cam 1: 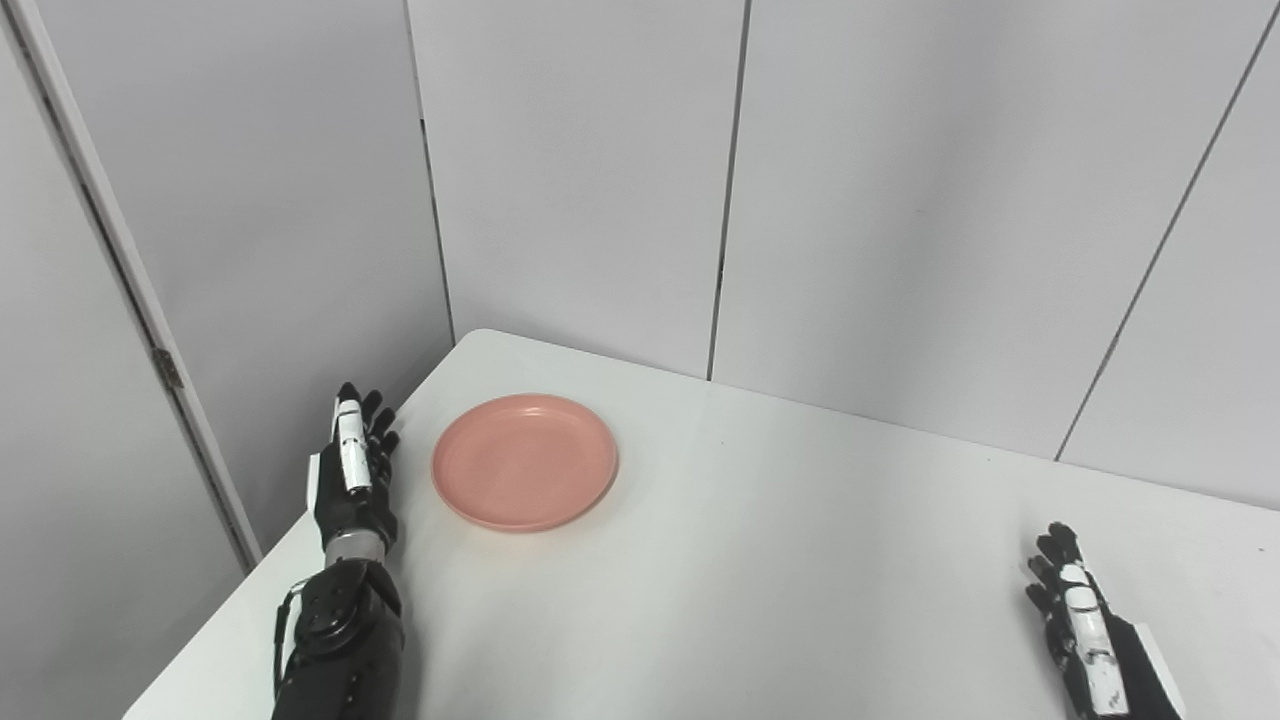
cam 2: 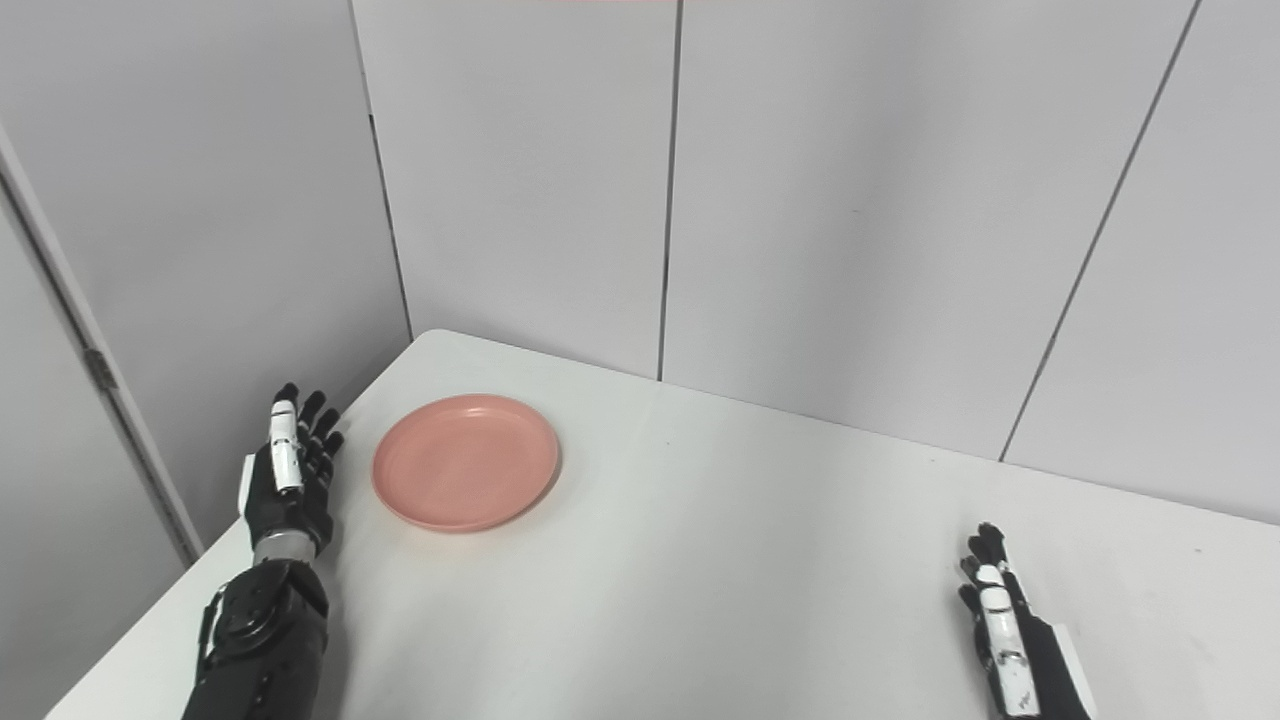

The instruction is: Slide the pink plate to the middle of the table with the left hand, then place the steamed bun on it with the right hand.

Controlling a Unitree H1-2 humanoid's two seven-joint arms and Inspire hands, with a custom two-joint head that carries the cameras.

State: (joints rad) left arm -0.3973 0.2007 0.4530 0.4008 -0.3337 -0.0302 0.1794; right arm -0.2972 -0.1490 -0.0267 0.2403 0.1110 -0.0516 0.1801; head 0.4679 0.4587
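A: Entry. Pink plate (cam 1: 524,461) lies flat near the desk's (cam 1: 800,560) far left corner, nothing on it. Left hand (cam 1: 352,470) just beside its left rim, not touching, fingers straight and apart, grasping nothing.

B: Right hand (cam 2: 1010,640) near the desk's near right edge, released too, fingers extended, well apart from the plate.

A: Any difference between views?

B: The door hinge (cam 1: 167,368) on the left wall shows more fully in the left eye view. No bun in either. No readable writing anywhere.

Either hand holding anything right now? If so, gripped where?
Nothing is held. The left hand is open beside the pink plate, not touching it; the right hand is open near the table's right side.
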